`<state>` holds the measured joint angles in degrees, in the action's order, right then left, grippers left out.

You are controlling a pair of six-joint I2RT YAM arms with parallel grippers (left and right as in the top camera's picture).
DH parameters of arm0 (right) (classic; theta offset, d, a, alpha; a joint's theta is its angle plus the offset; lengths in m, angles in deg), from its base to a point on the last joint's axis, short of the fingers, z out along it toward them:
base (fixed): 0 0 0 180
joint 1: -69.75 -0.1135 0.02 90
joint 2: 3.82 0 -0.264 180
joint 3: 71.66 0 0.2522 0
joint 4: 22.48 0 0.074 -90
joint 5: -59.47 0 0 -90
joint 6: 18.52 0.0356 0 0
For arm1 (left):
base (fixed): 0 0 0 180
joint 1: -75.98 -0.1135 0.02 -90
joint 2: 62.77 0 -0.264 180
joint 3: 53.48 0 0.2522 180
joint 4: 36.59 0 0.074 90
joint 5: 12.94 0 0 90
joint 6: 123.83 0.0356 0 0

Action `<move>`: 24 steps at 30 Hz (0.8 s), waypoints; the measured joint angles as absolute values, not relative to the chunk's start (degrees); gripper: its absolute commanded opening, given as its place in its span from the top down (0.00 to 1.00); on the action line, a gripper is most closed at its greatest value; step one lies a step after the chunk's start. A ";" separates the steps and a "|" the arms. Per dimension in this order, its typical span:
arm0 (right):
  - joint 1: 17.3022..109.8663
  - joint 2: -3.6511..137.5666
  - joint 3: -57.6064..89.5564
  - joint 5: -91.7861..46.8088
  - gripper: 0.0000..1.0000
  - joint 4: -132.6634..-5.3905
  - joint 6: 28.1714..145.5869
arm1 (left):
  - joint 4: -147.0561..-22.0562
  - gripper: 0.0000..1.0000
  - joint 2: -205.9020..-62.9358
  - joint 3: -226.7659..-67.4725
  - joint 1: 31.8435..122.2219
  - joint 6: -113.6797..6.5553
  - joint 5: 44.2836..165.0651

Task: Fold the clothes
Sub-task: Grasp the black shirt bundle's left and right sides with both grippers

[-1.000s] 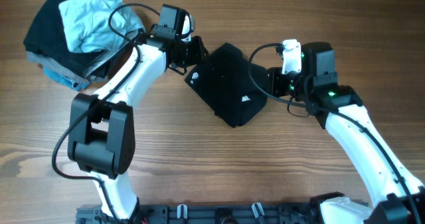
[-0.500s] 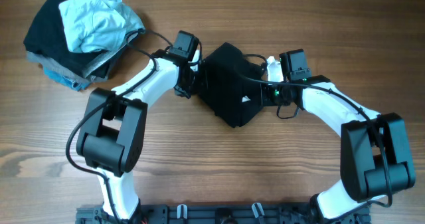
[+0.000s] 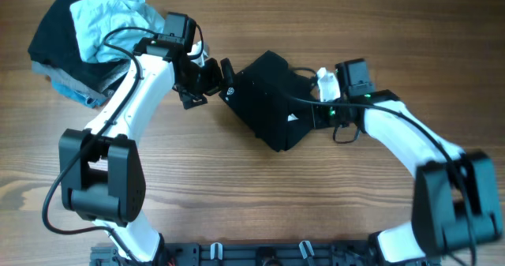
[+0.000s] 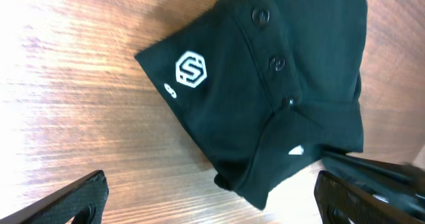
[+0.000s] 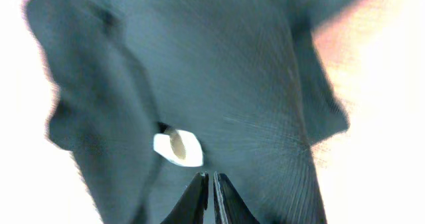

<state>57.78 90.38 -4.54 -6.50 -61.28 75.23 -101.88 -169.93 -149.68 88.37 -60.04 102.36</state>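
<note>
**Letting go: the left jaws open and back away from the black soft shirt**

A moment ago the left jaws were shut on the left edge of the shirt. Now they are wide open and hold nothing. The left arm has pulled back toward the pile of other clothes in the far left corner, a pale blue crumpled top lying on dark cloth. In the left wrist view its two black fingers sit far apart at the bottom corners. The shirt lies past them, not touching.

The shirt has not moved. It lies in the middle of the brown wooden counter as a small packet. Its white six-sided badge and dark buttons are on top.

The right jaws have moved down. They are shut tight at the right edge of the shirt, with the tips against the cloth. I cannot tell if they pinch a bit of it.

I think the left side of this fold is done. The shirt looks nearly finished. What is left may be for the right jaws to let go as well.
</note>
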 measured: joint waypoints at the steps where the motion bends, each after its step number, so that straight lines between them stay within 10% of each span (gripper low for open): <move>1: 57.78 88.06 -4.54 -6.50 0.92 -59.97 74.73 | -101.03 0.00 -169.93 -148.85 88.41 -60.04 102.79; 21: 57.78 98.14 -4.49 -4.47 0.92 -52.84 75.54 | -63.69 0.00 -171.24 -127.16 96.52 -83.06 108.35; 24: 57.78 98.14 -4.49 -4.40 0.92 -52.97 75.73 | -55.96 0.13 -173.05 -126.75 96.85 -85.51 109.81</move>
